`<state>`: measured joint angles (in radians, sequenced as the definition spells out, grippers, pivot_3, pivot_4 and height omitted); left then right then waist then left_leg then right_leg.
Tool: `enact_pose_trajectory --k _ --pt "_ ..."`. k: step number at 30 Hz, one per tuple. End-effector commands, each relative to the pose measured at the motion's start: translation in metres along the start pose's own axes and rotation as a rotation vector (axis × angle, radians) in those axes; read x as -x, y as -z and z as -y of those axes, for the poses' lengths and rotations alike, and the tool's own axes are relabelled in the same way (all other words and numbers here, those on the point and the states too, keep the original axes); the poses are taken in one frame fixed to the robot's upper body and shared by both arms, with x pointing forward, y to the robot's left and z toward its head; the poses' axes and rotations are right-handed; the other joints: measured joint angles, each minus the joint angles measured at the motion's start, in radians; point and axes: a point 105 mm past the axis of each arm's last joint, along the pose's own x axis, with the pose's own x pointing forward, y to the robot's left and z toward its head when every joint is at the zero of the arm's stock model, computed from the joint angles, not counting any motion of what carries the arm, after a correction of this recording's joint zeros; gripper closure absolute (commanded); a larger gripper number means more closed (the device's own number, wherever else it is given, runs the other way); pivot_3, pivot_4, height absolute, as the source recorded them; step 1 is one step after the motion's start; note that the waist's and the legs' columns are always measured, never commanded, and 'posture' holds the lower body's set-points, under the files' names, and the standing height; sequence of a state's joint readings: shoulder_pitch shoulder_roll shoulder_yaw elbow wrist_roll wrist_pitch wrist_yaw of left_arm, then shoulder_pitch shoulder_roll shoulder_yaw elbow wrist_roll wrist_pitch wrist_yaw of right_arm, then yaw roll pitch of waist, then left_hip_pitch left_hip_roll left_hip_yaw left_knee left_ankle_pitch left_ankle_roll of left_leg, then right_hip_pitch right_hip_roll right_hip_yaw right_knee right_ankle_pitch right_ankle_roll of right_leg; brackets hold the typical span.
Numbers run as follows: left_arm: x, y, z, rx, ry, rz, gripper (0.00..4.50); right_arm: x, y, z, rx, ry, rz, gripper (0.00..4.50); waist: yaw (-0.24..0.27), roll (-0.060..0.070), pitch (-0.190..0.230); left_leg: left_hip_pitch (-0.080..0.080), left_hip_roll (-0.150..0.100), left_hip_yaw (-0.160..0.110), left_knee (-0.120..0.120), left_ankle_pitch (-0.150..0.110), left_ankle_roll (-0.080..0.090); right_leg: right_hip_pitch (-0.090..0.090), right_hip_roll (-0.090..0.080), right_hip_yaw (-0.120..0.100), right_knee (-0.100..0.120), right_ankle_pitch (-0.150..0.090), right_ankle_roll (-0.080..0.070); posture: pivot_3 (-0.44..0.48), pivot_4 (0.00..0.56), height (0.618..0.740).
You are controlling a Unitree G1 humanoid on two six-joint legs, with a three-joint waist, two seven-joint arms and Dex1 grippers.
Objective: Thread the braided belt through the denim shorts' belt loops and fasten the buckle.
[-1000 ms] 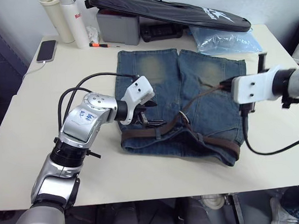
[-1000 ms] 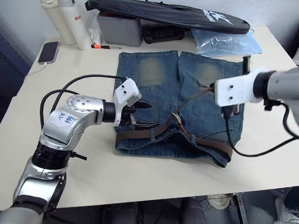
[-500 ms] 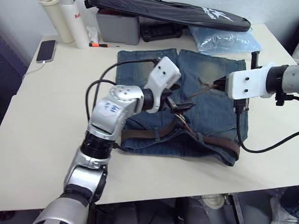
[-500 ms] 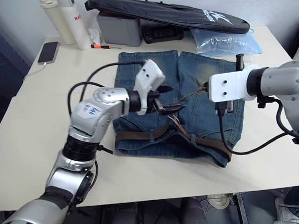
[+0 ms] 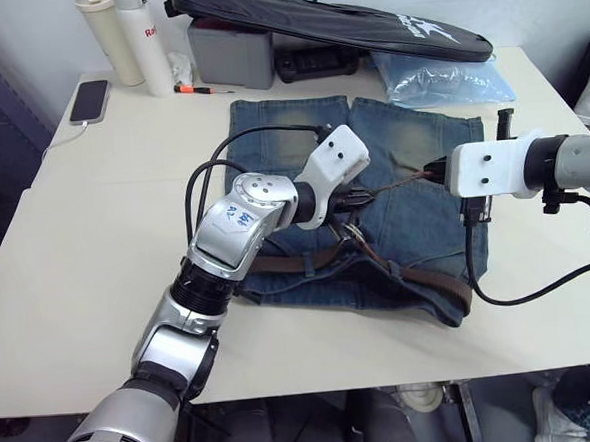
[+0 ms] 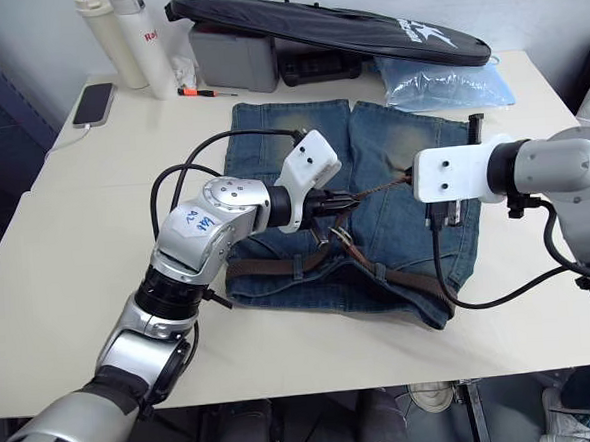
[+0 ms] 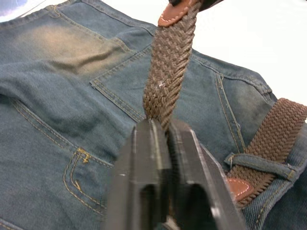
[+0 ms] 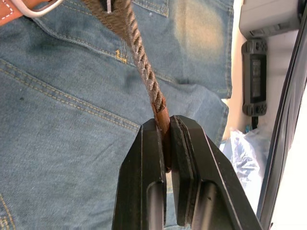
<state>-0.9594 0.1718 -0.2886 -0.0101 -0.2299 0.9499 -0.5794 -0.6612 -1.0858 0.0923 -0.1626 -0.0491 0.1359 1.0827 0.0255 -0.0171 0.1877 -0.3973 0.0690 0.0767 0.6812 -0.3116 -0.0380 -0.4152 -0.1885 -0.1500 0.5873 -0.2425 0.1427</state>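
The braided belt (image 7: 168,81), a dark brown woven strap with a tan leather tip, lay over the denim shorts (image 5: 415,224). Its free stretch ran taut across them, between the left gripper (image 5: 357,197) and right gripper (image 5: 434,168), both clamped on it.
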Motion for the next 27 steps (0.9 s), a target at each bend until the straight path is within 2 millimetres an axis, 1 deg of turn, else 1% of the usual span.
enact_pose_trajectory --k 1,2,4,5,6,7,8,9,10,11,12,15,17,19,22,25,26,27 --pt "0.004 -0.015 0.0 0.024 0.004 0.066 4.46 0.008 -0.015 0.009 -0.037 0.053 0.067 4.5 0.0 0.0 0.0 0.0 0.0 0.0 0.0 0.0 0.0 0.0 0.0 0.0 0.0 0.0 0.0 0.0 0.15 0.74" --pt "0.005 -0.013 -0.002 0.054 0.002 0.065 4.5 0.008 -0.017 0.008 -0.074 0.051 0.082 3.57 0.0 0.0 0.0 0.0 0.0 0.0 0.0 0.0 0.0 0.0 0.0 0.0 0.0 0.0 0.0 0.0 0.15 0.74" --pt "0.008 -0.009 -0.005 0.111 -0.006 0.072 4.5 0.012 -0.017 0.008 -0.137 0.05 0.099 2.98 0.0 0.0 0.0 0.0 0.0 0.0 0.0 0.0 0.0 0.0 0.0 0.0 0.0 0.0 0.0 0.0 0.15 0.74" --pt "0.01 -0.006 -0.009 0.169 -0.013 0.08 4.5 0.016 -0.018 0.004 -0.206 0.024 0.114 2.53 0.0 0.0 0.0 0.0 0.0 0.0 0.0 0.0 0.0 0.0 0.0 0.0 0.0 0.0 0.0 0.0 0.15 0.74" --pt "0.013 -0.003 -0.013 0.237 -0.021 0.099 4.5 0.023 -0.018 0.001 -0.289 0.003 0.135 2.26 0.001 0.0 0.0 0.0 0.0 0.0 0.0 0.0 0.0 0.0 0.0 0.0 0.0 0.0 0.0 0.0 0.15 0.74" --pt "0.016 -0.001 -0.016 0.295 -0.025 0.117 4.5 0.028 -0.02 -0.001 -0.359 -0.019 0.153 1.72 0.003 0.0 0.0 0.0 0.0 0.0 0.0 0.0 0.0 0.0 0.0 0.0 0.0 0.0 0.0 0.0 0.15 0.74" --pt "0.019 0.0 -0.019 0.352 -0.031 0.136 4.5 0.033 -0.021 -0.005 -0.42 -0.045 0.165 1.46 0.005 0.0 0.0 0.0 0.0 0.0 0.0 0.0 0.0 0.0 0.0 0.0 0.0 0.0 0.0 0.0 0.15 0.74" --pt "0.022 0.001 -0.022 0.396 -0.038 0.152 4.5 0.036 -0.019 -0.007 -0.485 -0.057 0.16 0.96 0.004 0.0 0.0 0.0 0.0 0.0 0.0 0.0 0.0 0.0 0.0 0.0 0.0 0.0 0.0 0.0 0.15 0.74" --pt "0.024 0.002 -0.023 0.447 -0.039 0.167 4.5 0.037 -0.02 -0.011 -0.557 -0.073 0.166 0.66 0.003 0.0 0.0 0.0 0.0 -0.001 0.001 0.0 0.0 0.0 0.0 0.0 0.0 0.0 0.0 0.0 0.15 0.74" --pt "0.026 0.003 -0.024 0.483 -0.039 0.176 4.5 0.038 -0.02 -0.013 -0.608 -0.084 0.169 0.13 0.002 0.0 0.0 0.0 0.0 -0.001 0.001 0.0 0.0 0.0 0.0 0.0 0.001 0.0 0.0 0.0 0.15 0.74" --pt "0.027 0.001 -0.022 0.538 -0.023 0.194 4.5 0.036 -0.023 -0.018 -0.673 -0.102 0.191 0.06 0.001 0.0 0.0 0.0 0.0 -0.001 0.001 0.0 0.0 0.0 0.0 0.0 0.001 0.0 0.0 0.0 0.15 0.74" --pt "0.029 -0.002 -0.017 0.642 0.01 0.226 4.5 0.024 -0.036 -0.021 -0.833 -0.092 0.31 0.06 -0.002 -0.001 0.0 0.001 0.0 -0.002 0.001 0.0 0.001 0.001 0.0 0.0 0.001 0.0 0.0 0.0 0.15 0.74" --pt "0.032 0.003 -0.022 0.722 -0.037 0.24 4.5 0.014 -0.041 -0.024 -0.964 -0.112 0.38 0.06 -0.001 -0.001 0.0 0.001 0.0 -0.002 0.001 0.0 0.001 0.002 0.0 0.0 0.001 0.0 0.0 0.0 0.15 0.74" --pt "0.038 0.016 -0.023 0.733 -0.093 0.204 4.5 0.004 -0.044 -0.03 -1.066 -0.145 0.423 0.56 -0.001 -0.001 0.0 0.001 0.0 -0.002 0.001 0.0 0.001 0.001 0.0 0.0 0.001 0.0 0.0 0.0 0.15 0.74" --pt "0.05 0.028 -0.022 0.774 -0.127 0.19 4.5 -0.01 -0.04 -0.039 -1.13 -0.158 0.406 1.76 -0.002 -0.001 0.0 0.001 0.0 -0.002 0.0 0.0 0.001 0.001 0.0 0.0 0.001 0.0 0.0 0.0 0.15 0.74" --pt "0.06 0.032 -0.024 0.821 -0.157 0.212 4.5 -0.02 -0.036 -0.044 -1.163 -0.168 0.389 3.18 0.0 -0.001 0.0 0.001 0.0 -0.001 0.001 0.0 0.001 0.001 0.0 0.0 0.002 0.0 0.0 0.0 0.15 0.74" --pt "0.063 0.033 -0.026 0.835 -0.171 0.221 4.5 -0.024 -0.037 -0.045 -1.179 -0.177 0.394 3.69 0.001 -0.001 0.0 0.001 0.0 -0.002 0.001 0.0 0.001 0.001 0.0 0.0 0.002 0.0 0.0 0.0 0.15 0.74" --pt "0.066 0.033 -0.026 0.847 -0.178 0.227 4.5 -0.027 -0.039 -0.046 -1.191 -0.193 0.407 4.12 0.0 -0.001 0.0 0.001 0.0 -0.002 0.001 0.0 0.001 0.001 0.0 0.0 0.002 0.0 0.0 0.0 0.15 0.74"
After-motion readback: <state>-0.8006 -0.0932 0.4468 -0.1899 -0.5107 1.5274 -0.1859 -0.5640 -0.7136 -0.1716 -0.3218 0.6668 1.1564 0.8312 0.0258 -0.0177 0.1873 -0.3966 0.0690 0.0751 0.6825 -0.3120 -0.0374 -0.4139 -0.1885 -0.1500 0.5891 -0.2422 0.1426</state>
